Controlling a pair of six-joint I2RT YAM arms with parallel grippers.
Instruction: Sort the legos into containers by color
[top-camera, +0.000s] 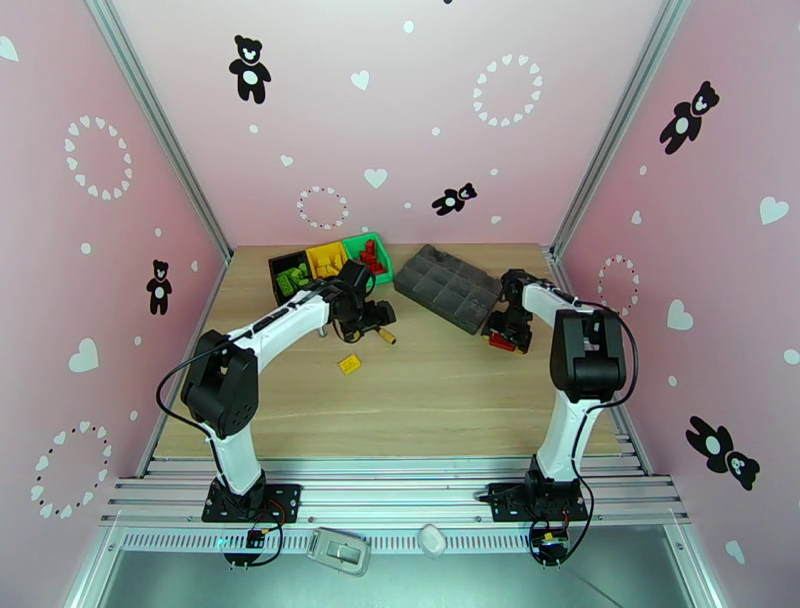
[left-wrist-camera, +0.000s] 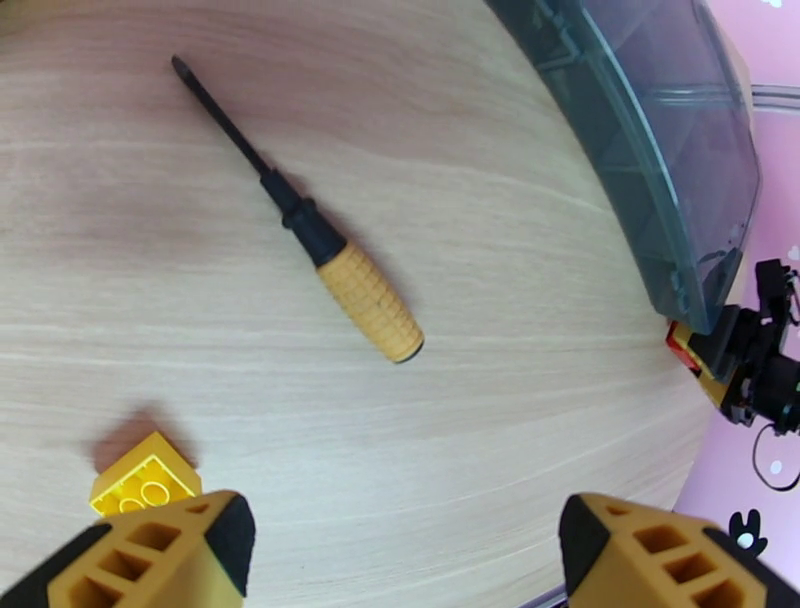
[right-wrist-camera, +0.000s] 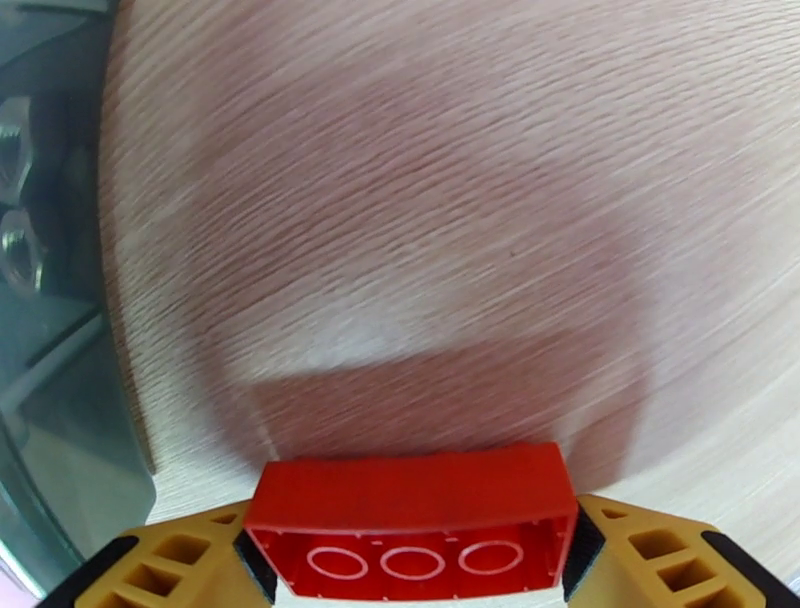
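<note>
While the right gripper (right-wrist-camera: 410, 565) clasped a red lego brick (right-wrist-camera: 410, 490) end to end between its pads at the bottom of the frame, the left gripper (left-wrist-camera: 400, 550) hung released, a yellow lego brick (left-wrist-camera: 145, 487) lying just outside its lower-left finger, apart from a screwdriver (left-wrist-camera: 330, 245) at centre.

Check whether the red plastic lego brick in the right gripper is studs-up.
No: the red plastic lego brick turns its hollow underside, three round tubes, to the camera.

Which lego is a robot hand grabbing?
The red lego, pinched in the right hand. The yellow lego lies loose on the table.
</note>
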